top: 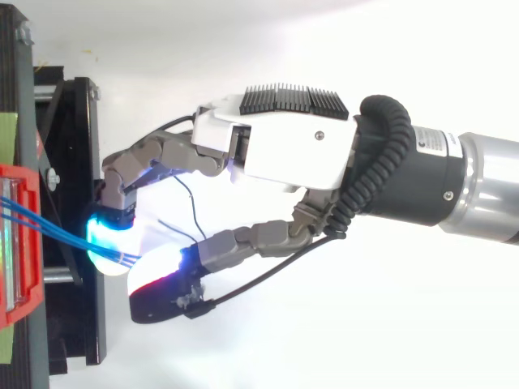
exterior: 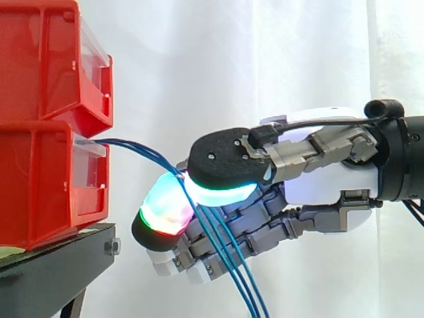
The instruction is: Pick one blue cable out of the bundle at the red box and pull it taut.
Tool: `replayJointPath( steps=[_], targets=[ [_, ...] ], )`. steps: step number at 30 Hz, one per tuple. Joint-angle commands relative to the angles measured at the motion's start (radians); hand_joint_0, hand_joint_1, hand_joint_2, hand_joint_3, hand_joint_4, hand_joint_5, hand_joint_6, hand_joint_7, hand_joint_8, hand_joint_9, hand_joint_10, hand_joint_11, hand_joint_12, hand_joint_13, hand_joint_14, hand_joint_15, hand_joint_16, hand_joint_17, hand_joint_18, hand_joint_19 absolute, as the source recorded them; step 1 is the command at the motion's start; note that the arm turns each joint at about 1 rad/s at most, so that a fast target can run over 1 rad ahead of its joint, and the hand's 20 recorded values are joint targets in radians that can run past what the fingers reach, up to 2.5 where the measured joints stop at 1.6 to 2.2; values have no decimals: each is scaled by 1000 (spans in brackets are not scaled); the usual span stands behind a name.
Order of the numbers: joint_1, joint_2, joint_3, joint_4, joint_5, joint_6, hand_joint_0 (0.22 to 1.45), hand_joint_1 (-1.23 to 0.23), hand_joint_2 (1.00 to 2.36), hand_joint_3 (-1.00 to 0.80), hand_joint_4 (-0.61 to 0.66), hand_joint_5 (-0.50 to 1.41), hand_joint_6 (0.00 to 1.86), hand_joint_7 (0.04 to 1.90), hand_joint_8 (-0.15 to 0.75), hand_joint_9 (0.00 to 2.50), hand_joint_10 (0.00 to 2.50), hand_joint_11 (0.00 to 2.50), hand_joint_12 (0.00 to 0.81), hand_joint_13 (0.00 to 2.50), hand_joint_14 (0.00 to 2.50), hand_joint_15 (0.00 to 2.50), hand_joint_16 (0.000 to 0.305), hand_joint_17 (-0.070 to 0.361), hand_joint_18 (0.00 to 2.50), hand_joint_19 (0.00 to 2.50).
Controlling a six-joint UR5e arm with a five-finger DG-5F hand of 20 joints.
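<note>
A bundle of thin blue cables (exterior: 139, 151) comes out of the front of the lower red bin (exterior: 40, 192) and runs right to my hand (exterior: 318, 185). There, two glowing pads (exterior: 222, 192) are pinched together on the strands, just right of the bin. Past the pinch the cables hang down across the curled fingers and leave the view's bottom edge. From above, the cables (top: 57, 231) run from the red bin (top: 16, 243) to the pads of the hand (top: 292, 154). The stretch between bin and pinch sags slightly. I cannot tell whether the pinch holds one strand or the whole bundle.
Two red bins are stacked, the upper red bin (exterior: 46, 59) above the lower one, on a black stand (exterior: 53, 265) at the left. A white curtain hangs behind. The arm comes in from the right.
</note>
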Motion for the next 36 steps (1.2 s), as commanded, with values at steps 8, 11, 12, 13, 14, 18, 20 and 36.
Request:
replayJointPath(
  steps=[8,11,12,13,14,18,20,36],
  targets=[
    [0,-1,0,0,2,0,525,-805,1000,-500,133,-138,924,852,367,677,3,254,384,454,5,182,54,120,426,228],
    [2,1,0,-3,2,3,506,-711,1000,-500,130,-122,910,903,380,713,4,247,391,476,5,185,54,122,437,245],
    [2,1,0,-5,2,3,505,-688,1000,-500,131,-117,907,918,381,718,3,241,392,484,5,183,54,122,445,250],
    [2,1,0,-8,2,3,506,-669,1000,-500,131,-115,905,926,384,732,4,250,394,497,6,189,54,122,450,251],
    [2,1,0,-8,2,3,518,-626,1000,-500,126,-112,902,941,382,743,6,251,388,499,6,189,53,120,456,260],
    [2,1,0,-11,2,5,594,-674,1005,-432,133,-112,900,1003,373,768,4,273,372,523,6,203,50,112,464,271],
    [3,1,0,-11,2,5,606,-704,1009,-380,145,-113,907,1006,373,783,5,296,371,544,7,217,50,112,488,267],
    [6,1,2,-11,2,9,667,-1007,1000,-500,82,-148,967,858,340,808,8,510,372,591,8,243,48,108,600,225]
  ],
)
